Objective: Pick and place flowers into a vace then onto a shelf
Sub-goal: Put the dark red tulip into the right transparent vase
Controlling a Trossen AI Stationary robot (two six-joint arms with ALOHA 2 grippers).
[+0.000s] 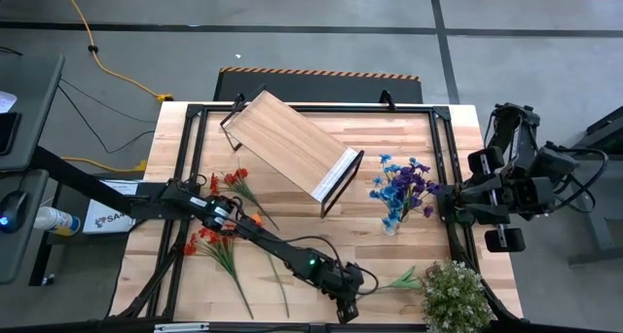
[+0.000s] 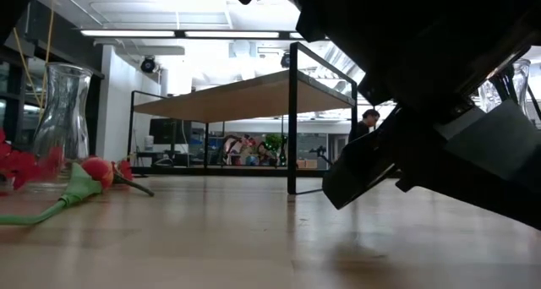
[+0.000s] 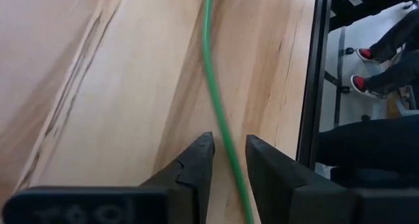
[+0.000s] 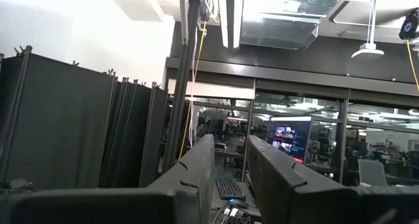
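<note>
Left gripper (image 3: 228, 155) reached low over the table's near edge, fingers part-spread astride a green flower stem (image 3: 211, 67), not yet visibly pinching it. Stem ran lengthwise straight ahead between the fingers. Right gripper (image 4: 229, 160) parked well apart beyond the right edge, part-spread, holding nothing.

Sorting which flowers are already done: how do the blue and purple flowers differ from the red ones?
The blue and purple flowers stand upright in a clear vase, while the red flowers lie flat on the table. The blue and purple ones are near the right arm; the red ones lie by the left arm. Both have green stems.
</note>
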